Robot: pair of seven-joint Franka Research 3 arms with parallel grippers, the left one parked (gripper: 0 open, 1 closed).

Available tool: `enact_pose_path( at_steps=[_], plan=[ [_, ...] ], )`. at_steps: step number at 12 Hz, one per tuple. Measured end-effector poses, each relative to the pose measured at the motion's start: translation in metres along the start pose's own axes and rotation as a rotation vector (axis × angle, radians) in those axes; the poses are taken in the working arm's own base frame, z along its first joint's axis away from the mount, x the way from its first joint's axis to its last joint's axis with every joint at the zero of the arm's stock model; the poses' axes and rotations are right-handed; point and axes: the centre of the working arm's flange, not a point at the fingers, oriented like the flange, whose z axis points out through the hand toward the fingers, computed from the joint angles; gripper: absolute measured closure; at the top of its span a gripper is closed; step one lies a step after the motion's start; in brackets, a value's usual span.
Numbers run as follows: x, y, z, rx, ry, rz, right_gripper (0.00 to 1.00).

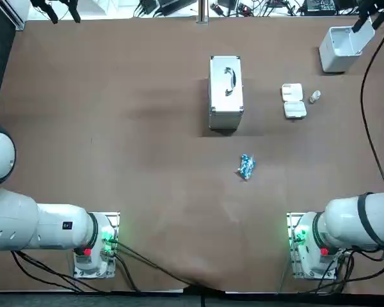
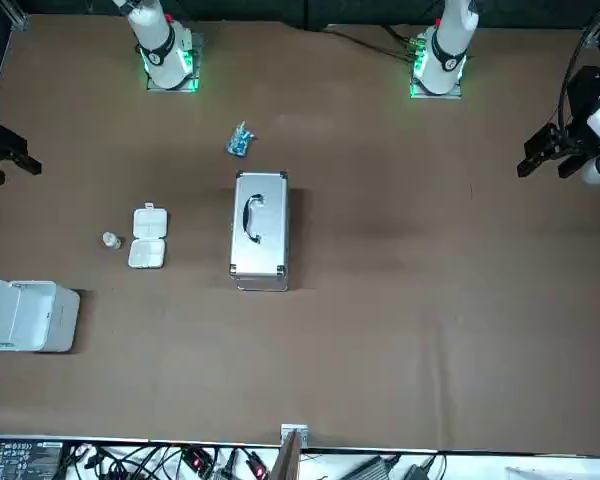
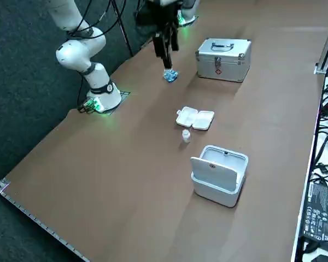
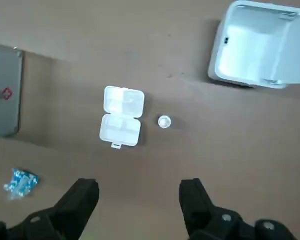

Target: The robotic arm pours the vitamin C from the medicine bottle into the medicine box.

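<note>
The white medicine box [image 1: 294, 101] lies open on the brown table, right of the silver case; it also shows in the wrist view [image 4: 121, 117]. Just beside it stands the small clear medicine bottle [image 1: 315, 96] with a white cap [image 4: 164, 122], upright and apart from the box. My right gripper [image 4: 139, 197] hangs high above the table, open, with nothing between its black fingers [image 4: 85, 196]. The box and the bottle lie well below it. In the right side view the gripper [image 3: 165, 50] shows raised over the table.
A silver case [image 1: 226, 93] with a handle stands mid-table. A blue packet [image 1: 246, 167] lies nearer the arms' bases. A white bin [image 1: 342, 48] with its lid up sits at the far right corner, beyond the bottle. Cables run along the table's far edge.
</note>
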Motion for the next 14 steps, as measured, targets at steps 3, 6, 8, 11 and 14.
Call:
enact_pose_path(
  at_steps=[3,6,8,11,14],
  plan=[
    [-0.026,0.054,0.029,0.146,0.039,-0.049,0.00],
    [-0.039,0.083,0.055,0.217,0.074,-0.138,0.00],
    [-0.038,0.088,0.064,0.218,0.109,-0.246,0.00],
    [-0.045,0.108,0.087,0.259,0.191,-0.381,0.00],
    [-0.048,0.132,0.122,0.321,0.309,-0.530,0.00]
  ],
)
